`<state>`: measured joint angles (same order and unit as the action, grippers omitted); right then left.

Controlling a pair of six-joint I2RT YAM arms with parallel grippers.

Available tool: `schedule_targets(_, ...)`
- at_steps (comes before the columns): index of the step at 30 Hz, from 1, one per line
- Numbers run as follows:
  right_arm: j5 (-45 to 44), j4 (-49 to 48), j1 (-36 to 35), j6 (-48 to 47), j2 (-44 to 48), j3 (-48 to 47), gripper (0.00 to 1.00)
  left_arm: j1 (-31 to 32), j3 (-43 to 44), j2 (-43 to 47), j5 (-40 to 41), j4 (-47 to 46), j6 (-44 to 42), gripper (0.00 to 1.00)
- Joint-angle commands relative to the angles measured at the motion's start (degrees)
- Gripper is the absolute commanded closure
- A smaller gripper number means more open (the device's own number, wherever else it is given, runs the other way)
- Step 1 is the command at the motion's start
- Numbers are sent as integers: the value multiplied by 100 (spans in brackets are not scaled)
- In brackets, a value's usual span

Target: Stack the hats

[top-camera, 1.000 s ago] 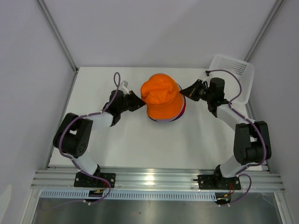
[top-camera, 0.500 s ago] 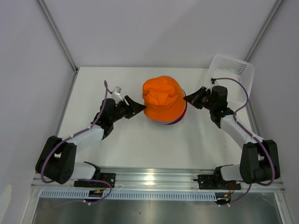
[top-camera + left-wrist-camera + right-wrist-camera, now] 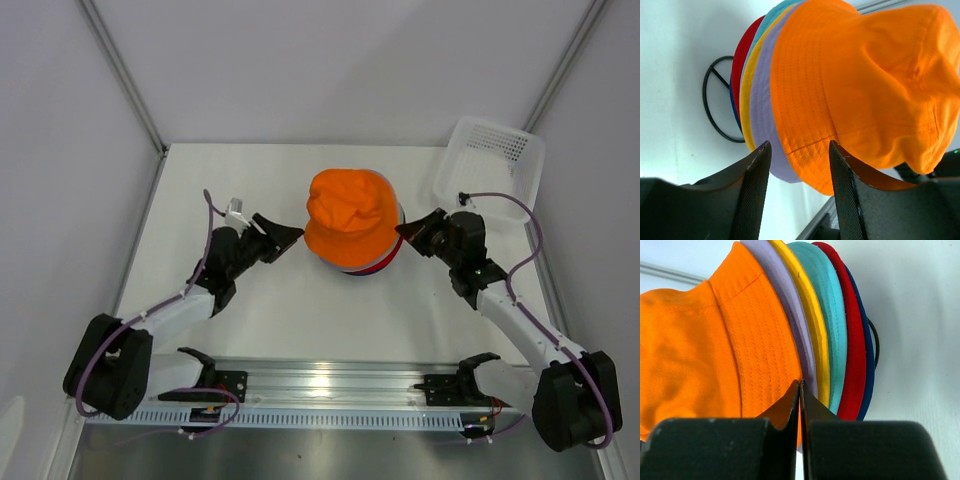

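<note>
Top external view: six soft fabric bucket hats stand as one nested pile at mid-table (image 3: pixel 300 310), crowns up. The orange hat (image 3: pixel 348 212) is uppermost. The pile lies directly between the two arms.

Left gripper (image 3: pixel 283 236): jaws parted to a moderate gap, nothing between them. It points at the pile's left flank from just beside the brims, not touching. In the left wrist view the orange brim sits straight ahead of the gap, with the lavender hat (image 3: pixel 765 125), yellow hat (image 3: pixel 746 100), teal hat (image 3: pixel 771 15), red hat (image 3: pixel 742 50) and navy hat (image 3: pixel 733 97) layered below it. All rest over a thin black wire frame (image 3: pixel 710 110).

Right gripper (image 3: pixel 408 230): fingers pressed together, pinching the hat brim's edge. Its tip lies at the right brim edge.

Governing relation: the pile's axis is vertical, and both claws address it side-on at brim height from opposite sides. Neither arm is clearly nearer. Red and navy brims show at the near-right of the pile, so the upper hats sit slightly toward the far left.

Judgement: stacking appears complete. Any coming move should release the brim, then draw straight outward, away from the brims, to avoid dragging the pile.

White plastic lattice basket (image 3: pixel 490 165): far-right corner, well apart.
</note>
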<state>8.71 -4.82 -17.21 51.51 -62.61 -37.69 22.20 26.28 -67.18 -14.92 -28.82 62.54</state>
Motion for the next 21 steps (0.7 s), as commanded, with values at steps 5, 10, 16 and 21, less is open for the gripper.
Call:
schedule_targets(5,-703,385,-352,369,547,271,100,179,-317,-954,112,-2557,1382,49)
schedule_targets(10,-783,464,-432,387,627,298,100,364,-159,-1526,129,-3357,1682,50)
schedule_targets(16,-774,664,-432,378,574,245,100,444,-158,-2185,182,-4454,2033,70)
schedule_targets(21,-871,1087,-301,63,706,-114,98,478,-132,-2458,129,-4476,1999,99)
